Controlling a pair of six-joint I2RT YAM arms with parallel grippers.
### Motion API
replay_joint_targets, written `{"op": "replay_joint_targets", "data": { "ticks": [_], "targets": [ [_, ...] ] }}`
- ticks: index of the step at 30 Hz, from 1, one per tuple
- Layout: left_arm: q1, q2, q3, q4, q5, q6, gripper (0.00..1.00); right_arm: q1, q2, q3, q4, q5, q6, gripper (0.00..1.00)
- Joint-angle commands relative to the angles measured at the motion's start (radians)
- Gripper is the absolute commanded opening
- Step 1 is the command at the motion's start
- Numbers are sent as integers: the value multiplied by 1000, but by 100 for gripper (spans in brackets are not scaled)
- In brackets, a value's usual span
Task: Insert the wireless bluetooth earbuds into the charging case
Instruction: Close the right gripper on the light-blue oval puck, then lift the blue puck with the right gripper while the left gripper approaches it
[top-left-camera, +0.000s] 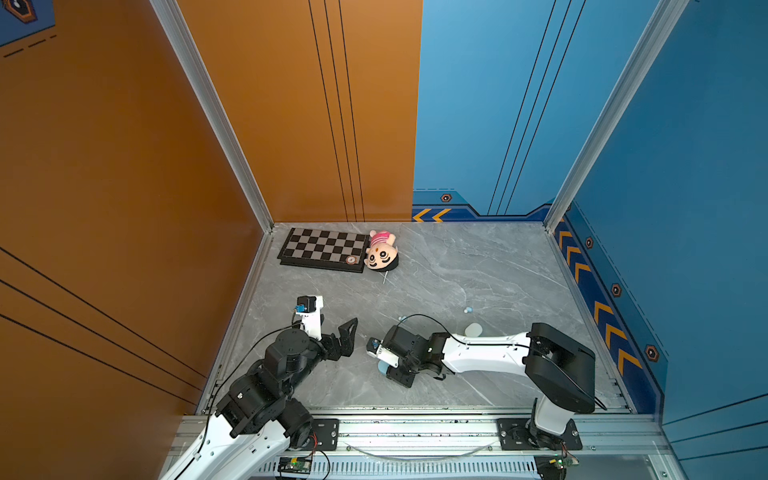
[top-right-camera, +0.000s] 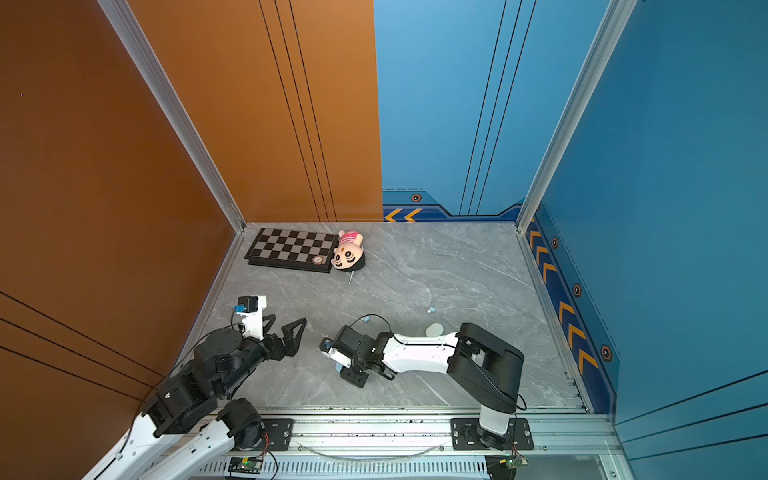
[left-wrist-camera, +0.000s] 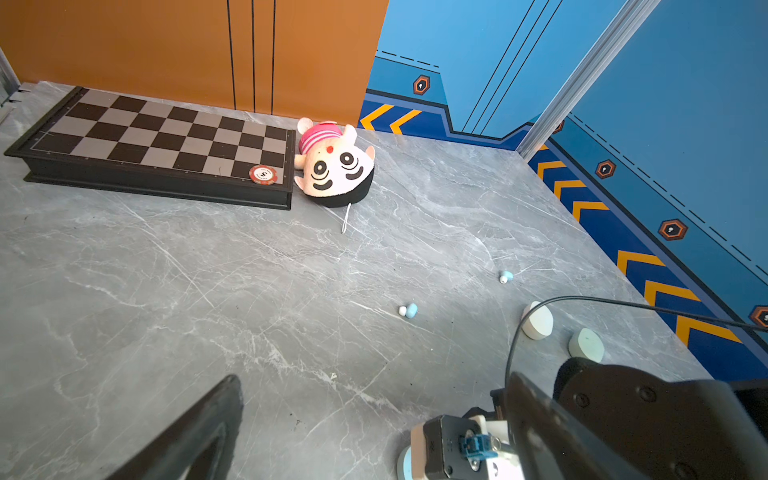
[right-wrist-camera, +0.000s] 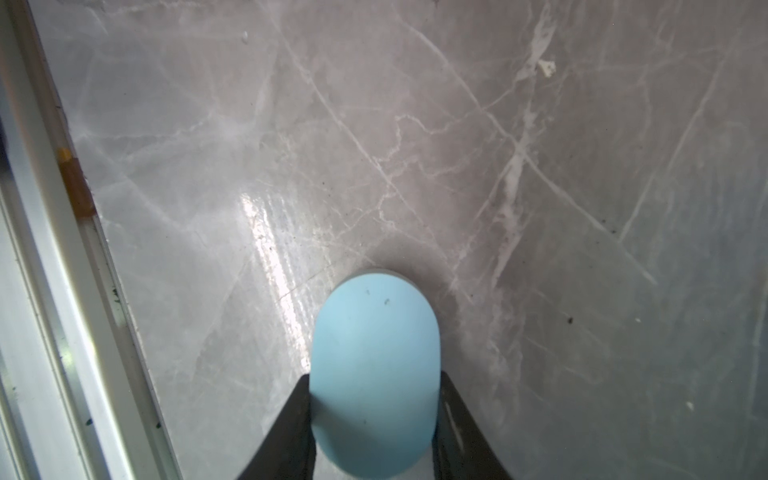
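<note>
Pincer on right arm (right-wrist-camera: 374, 376) gripping pale blue charging case (right-wrist-camera: 376, 332) by both sides, flat on grey desk (top-left-camera: 457, 270). Left pincer (top-right-camera: 286, 325) spread wide, empty. Earbuds (left-wrist-camera: 408, 310) loose on desk, well apart from case. Risk: smooth rounded shell squirting free under squeeze.

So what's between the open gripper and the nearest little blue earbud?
Nothing. Only bare grey table lies between the left gripper and that blue earbud, as the left wrist view shows.
</note>
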Motion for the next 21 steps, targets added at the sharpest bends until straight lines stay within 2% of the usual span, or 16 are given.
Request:
{"op": "replay_joint_targets", "data": {
  "ticks": [1, 5, 7, 9, 12, 15, 19, 21],
  "targets": [
    [10, 11, 3, -3, 53, 43, 97, -24, -113, -38, 13, -37, -9, 24],
    [10, 33, 4, 70, 164, 117, 95, -112, -288, -133, 22, -224, -40, 21],
    [10, 57, 3, 126, 238, 162, 93, -177, -381, -172, -5, -366, -62, 21],
    [9, 100, 15, 179, 330, 214, 92, -263, -480, -217, -48, -563, -124, 24],
    [-1, 182, 42, 234, 468, 275, 90, -364, -605, -244, -147, -707, -175, 25],
    [-41, 283, 85, 248, 565, 343, 88, -439, -689, -242, -253, -775, -225, 25],
    [-132, 401, 133, 263, 588, 405, 88, -492, -725, -219, -385, -780, -323, 25],
    [-173, 445, 145, 280, 609, 430, 82, -500, -726, -204, -423, -782, -352, 24]
  ]
}}
